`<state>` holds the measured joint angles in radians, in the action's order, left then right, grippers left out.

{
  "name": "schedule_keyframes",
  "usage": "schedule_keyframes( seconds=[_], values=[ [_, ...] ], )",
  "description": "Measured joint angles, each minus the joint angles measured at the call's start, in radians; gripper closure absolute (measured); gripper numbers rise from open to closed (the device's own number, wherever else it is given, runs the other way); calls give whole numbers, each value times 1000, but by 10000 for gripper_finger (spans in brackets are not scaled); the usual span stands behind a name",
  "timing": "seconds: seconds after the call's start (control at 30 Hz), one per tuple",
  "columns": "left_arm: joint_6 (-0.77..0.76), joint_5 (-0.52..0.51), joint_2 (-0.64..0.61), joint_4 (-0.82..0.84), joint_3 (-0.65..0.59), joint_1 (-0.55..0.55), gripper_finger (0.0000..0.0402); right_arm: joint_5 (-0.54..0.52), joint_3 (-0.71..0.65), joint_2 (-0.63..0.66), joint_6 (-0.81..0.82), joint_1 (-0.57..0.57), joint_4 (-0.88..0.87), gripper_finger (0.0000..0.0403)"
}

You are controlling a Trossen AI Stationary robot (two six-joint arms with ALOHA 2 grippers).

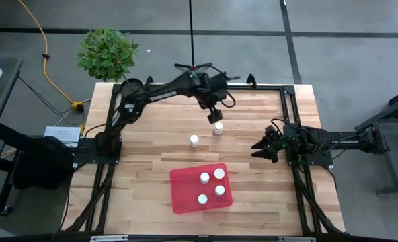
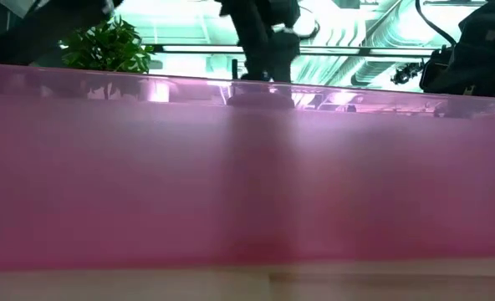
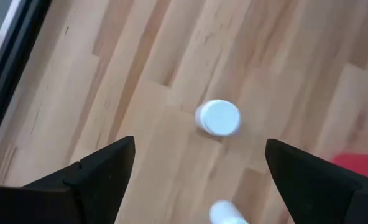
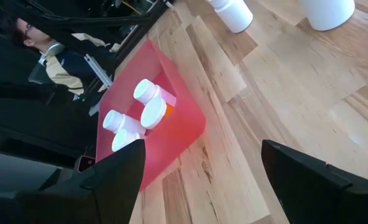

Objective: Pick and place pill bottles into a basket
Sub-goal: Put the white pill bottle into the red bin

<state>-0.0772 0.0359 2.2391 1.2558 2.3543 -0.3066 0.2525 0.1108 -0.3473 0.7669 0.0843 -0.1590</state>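
Observation:
Two white-capped pill bottles (image 1: 218, 128) (image 1: 194, 140) stand upright on their bases on the wooden table, beyond the far side of the red tray (image 1: 185, 198). Several more bottles (image 1: 212, 183) stand in the tray. My left gripper (image 1: 214, 115) is moving, open, well above the farther bottle. In the left wrist view that gripper (image 3: 199, 165) has its fingers apart, with a bottle (image 3: 220, 117) ahead between them and untouched, and a second bottle (image 3: 224, 213) at the picture's edge. My right gripper (image 1: 265, 149) waits open at the table's right side; its wrist view shows it (image 4: 202, 168) empty, facing the tray (image 4: 184, 134).
The tray's red wall (image 2: 247, 167) fills the low view, and the left arm (image 2: 264, 42) shows above it. A potted plant (image 1: 107, 54) stands past the table's far left corner. A person (image 4: 41, 56) sits off the table's near side. Bare wood lies between the bottles and the right gripper.

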Motion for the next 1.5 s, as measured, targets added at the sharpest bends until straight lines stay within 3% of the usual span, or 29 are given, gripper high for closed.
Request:
schedule_keyframes(
  seconds=[0.6,0.9,1.5],
  values=[
    [77,-56,40,-64,-45,12,12,-18,0,0,18,0,-3,91],
    [74,-39,40,-165,-172,39,11,-19,0,0,18,0,-2,91],
    [61,53,90,-240,-177,51,11,-18,0,1,18,0,-1,91]
  ],
)
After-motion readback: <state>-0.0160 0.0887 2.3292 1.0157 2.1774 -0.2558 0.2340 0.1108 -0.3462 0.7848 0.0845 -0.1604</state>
